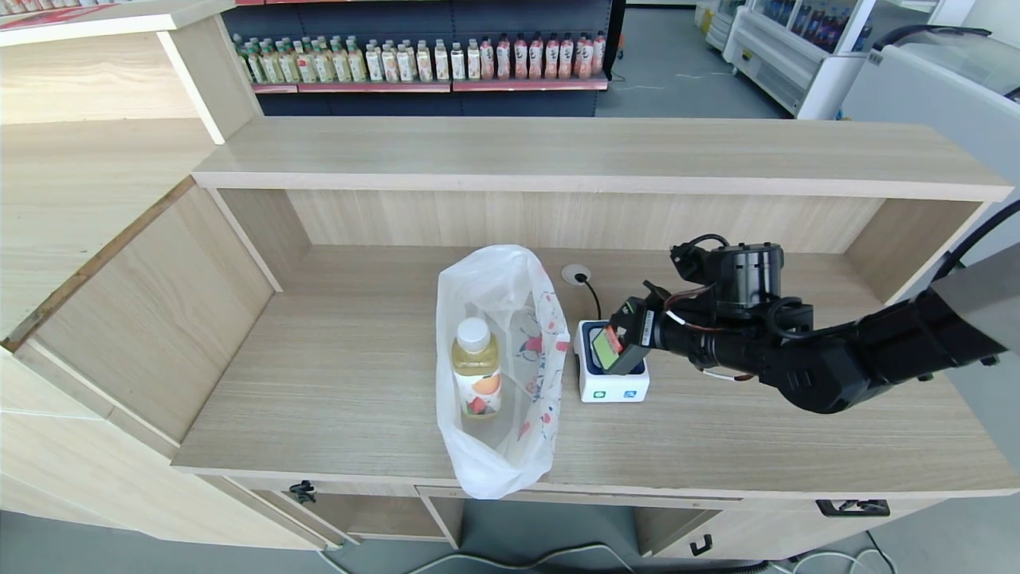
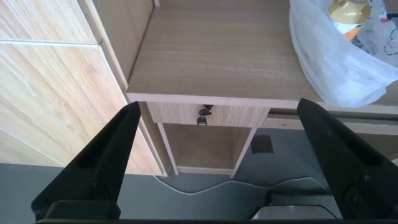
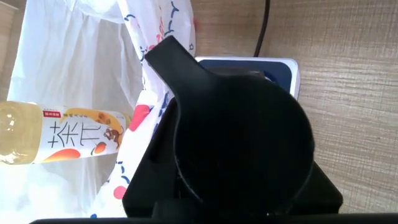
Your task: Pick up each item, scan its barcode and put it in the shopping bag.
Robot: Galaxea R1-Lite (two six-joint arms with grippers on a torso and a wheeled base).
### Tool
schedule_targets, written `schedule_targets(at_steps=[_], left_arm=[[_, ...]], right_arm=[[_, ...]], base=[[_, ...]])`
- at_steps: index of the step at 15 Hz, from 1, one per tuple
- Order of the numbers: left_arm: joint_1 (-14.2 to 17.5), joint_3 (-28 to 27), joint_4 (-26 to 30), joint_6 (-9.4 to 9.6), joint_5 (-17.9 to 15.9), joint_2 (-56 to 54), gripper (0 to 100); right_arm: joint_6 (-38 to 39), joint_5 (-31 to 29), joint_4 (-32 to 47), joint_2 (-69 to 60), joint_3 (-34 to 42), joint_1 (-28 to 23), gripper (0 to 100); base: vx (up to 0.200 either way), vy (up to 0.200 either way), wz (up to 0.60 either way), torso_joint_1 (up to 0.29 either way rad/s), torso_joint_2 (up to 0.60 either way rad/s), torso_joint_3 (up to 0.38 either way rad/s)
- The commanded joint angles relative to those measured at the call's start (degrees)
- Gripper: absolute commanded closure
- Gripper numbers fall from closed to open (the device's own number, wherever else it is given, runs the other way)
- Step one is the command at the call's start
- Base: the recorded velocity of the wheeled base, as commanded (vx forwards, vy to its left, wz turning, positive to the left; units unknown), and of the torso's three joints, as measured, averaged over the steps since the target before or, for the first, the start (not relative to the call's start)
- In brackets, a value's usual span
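Note:
A white shopping bag (image 1: 494,375) lies open on the wooden counter (image 1: 335,383), and a bottle of yellow drink (image 1: 476,368) stands inside it. Just right of the bag is a white scanner box (image 1: 612,384). My right gripper (image 1: 620,344) hovers right over the scanner, shut on a small green and red item (image 1: 606,349). In the right wrist view a black rounded shape hides that item, with the bag (image 3: 74,68), the bottle (image 3: 62,134) and the scanner (image 3: 280,65) below it. My left gripper (image 2: 219,106) is open above the counter's front edge, near the bag (image 2: 336,62).
A black cable (image 1: 594,296) runs from the scanner to a port at the counter's back. A raised shelf and side walls box in the counter. A drawer with a lock (image 2: 204,115) sits under the front edge. Bottle shelves and freezers stand far behind.

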Motion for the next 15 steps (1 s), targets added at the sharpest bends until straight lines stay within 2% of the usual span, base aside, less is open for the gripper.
schedule_targets(at_steps=[1,10,12,15], left_arm=[[0.02,0.01,-0.01,-0.01,0.00,-0.02,0],[0.02,0.01,-0.01,-0.01,0.00,-0.02,0],[0.02,0.01,-0.01,-0.01,0.00,-0.02,0],[0.02,0.01,-0.01,-0.01,-0.09,-0.02,0]], right_arm=[[0.03,-0.07,-1.02,1.62,0.12,0.29,100],[0.20,-0.07,-1.37,0.48,0.21,0.46,100],[-0.32,-0.25,-1.28,-3.48,-0.05,0.11,100],[-15.79,-4.46,0.56,-11.56,1.18,-5.16,100]], base=[[0.000,0.000,0.00,0.000,0.00,0.000],[0.000,0.000,0.00,0.000,0.00,0.000],[0.000,0.000,0.00,0.000,0.00,0.000],[0.000,0.000,0.00,0.000,0.00,0.000]])
